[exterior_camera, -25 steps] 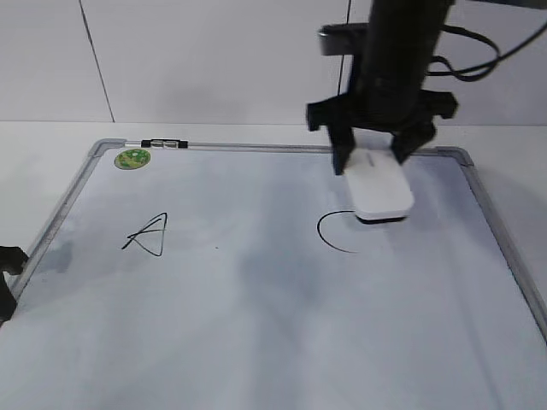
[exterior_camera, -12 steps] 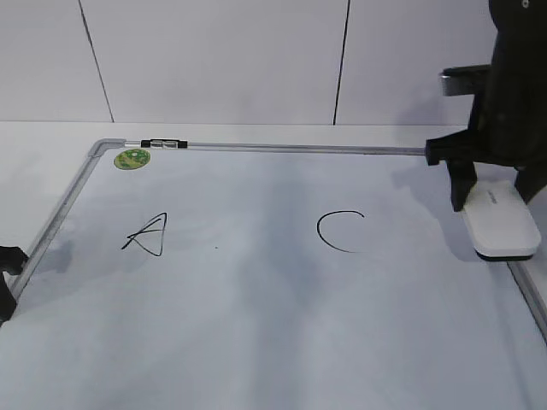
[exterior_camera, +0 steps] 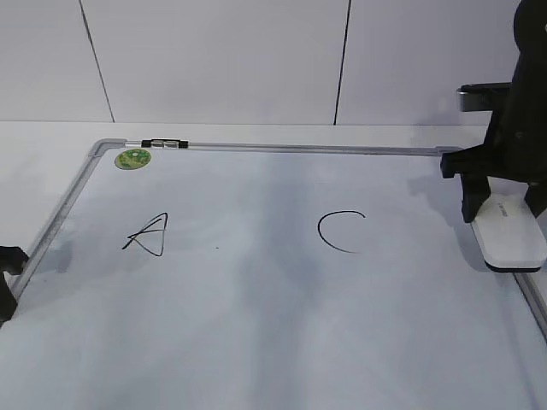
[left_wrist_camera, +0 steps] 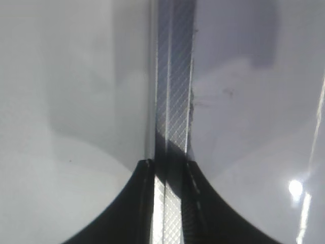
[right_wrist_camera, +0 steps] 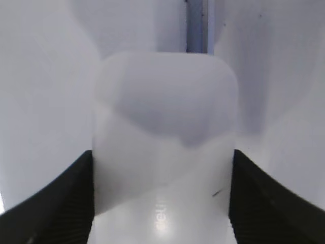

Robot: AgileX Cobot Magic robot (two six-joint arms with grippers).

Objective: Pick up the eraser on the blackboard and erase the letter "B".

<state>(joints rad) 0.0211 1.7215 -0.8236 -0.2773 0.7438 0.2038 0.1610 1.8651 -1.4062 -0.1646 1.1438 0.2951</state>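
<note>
The blackboard lies flat, a white board with a grey frame. No letter "B" shows on it; only a faint grey smudge lies between the black "A" and the black "C". My right gripper is shut on the white eraser at the board's right edge. The eraser fills the right wrist view between the jaws. My left gripper sits at the board's left edge. In the left wrist view its jaws close on either side of the frame strip.
A round green sticker is in the board's far left corner. A small black-and-white marker lies on the top frame beside it. A white wall rises behind the table.
My right gripper has carried the eraser from over the "C" to the board's right edge, slowing in the last half second. The left gripper has not moved.
</note>
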